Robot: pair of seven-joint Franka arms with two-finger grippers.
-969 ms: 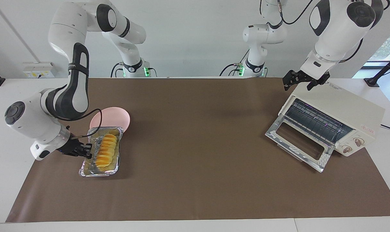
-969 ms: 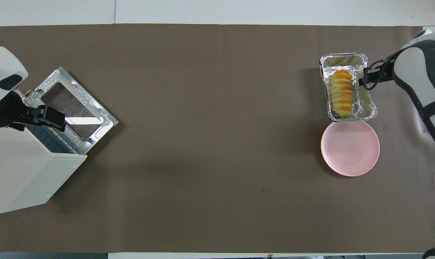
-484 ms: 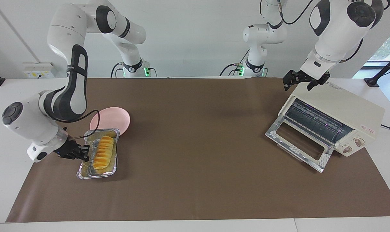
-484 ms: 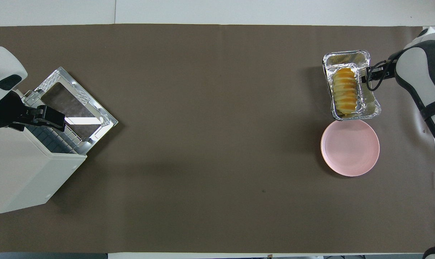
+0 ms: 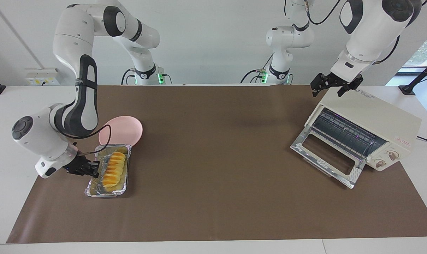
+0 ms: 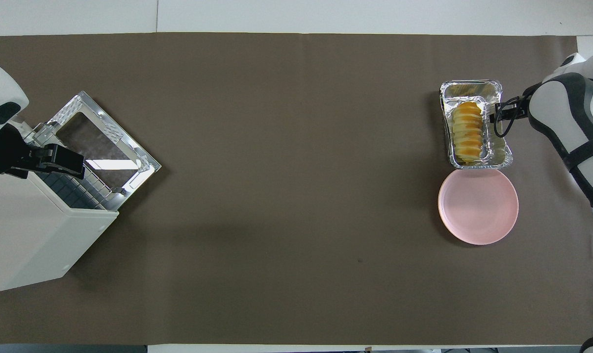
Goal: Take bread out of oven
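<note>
A: Bread [image 5: 113,170] is well out of the oven [image 5: 367,132], sitting in the foil tray [image 5: 107,190] just beside the pink plate [image 5: 123,128], at the right arm's end of the table [image 5: 213,183]. Right gripper [image 5: 94,168] has its jaws pinched tight on the tray's rim.

B: Setting-down step, I'd say. Next it must let go and back off without dragging the tray.

A: Since a second ago the tray has dropped lower and swung straighter beside the plate. Left gripper [image 5: 335,85], jaws wide and holding nothing, hangs over the oven's top, a touch higher.
</note>
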